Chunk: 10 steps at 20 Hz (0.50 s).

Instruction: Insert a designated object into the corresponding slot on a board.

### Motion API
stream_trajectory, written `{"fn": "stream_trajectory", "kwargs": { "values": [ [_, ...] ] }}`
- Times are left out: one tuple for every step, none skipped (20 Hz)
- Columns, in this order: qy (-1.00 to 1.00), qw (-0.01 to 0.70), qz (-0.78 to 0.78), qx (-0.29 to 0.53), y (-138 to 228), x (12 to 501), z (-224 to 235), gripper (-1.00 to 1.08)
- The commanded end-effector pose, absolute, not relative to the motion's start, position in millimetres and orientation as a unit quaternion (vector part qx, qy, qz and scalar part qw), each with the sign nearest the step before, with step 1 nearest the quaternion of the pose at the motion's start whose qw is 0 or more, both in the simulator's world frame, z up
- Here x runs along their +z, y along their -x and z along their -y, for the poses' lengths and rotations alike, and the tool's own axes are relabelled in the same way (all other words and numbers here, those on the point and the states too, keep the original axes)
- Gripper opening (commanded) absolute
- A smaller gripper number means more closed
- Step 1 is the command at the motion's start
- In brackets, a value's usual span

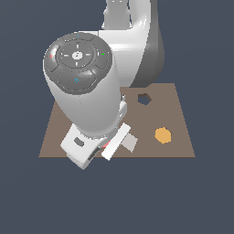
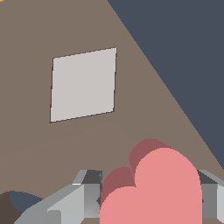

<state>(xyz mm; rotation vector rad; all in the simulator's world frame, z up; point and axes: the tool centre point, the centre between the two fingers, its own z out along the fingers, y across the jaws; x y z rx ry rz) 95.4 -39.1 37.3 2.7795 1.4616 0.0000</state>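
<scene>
The salmon-pink heart block (image 2: pixel 153 192) sits between my gripper's (image 2: pixel 151 199) two grey fingers (image 2: pixel 83 192), which press on both of its sides just above the brown board (image 2: pixel 35 144). A dark navy patch, part of the slot (image 2: pixel 22 202), shows beside one finger, and its outline is cut off. In the exterior view the arm hides the gripper (image 1: pixel 104 148) near the board's (image 1: pixel 178 109) front edge. Only a speck of pink from the heart (image 1: pixel 106 145) shows there, and the slot is hidden.
A pale grey square (image 1: pixel 131 142) (image 2: pixel 83 84) lies flat on the board close to the gripper. An orange hexagon (image 1: pixel 162 135) sits toward the exterior view's right. A dark pentagon-like cutout (image 1: pixel 144 98) lies farther back. The board's edge meets dark floor (image 2: pixel 183 52).
</scene>
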Motion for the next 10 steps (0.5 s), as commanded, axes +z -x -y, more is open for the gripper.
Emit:
{"fn": "stream_trajectory", "kwargs": {
  "values": [
    [-0.856, 0.001, -0.516, 0.000, -89, 38, 32, -1.00],
    [-0.844, 0.001, -0.536, 0.000, -86, 38, 30, -1.00],
    [-0.832, 0.001, -0.555, 0.000, -83, 38, 27, -1.00],
    [-0.819, 0.001, -0.574, 0.000, -80, 38, 25, -1.00],
    [-0.806, 0.001, -0.592, 0.000, -76, 38, 23, -1.00],
    [-0.792, 0.001, -0.610, 0.000, -73, 39, 21, -1.00],
    [-0.778, 0.001, -0.628, 0.000, -70, 39, 19, -1.00],
    [-0.764, 0.001, -0.645, 0.000, -66, 39, 18, -1.00],
    [-0.749, 0.001, -0.662, 0.000, -63, 39, 16, -1.00],
    [-0.734, 0.001, -0.679, 0.000, -59, 39, 15, -1.00]
  ]
}}
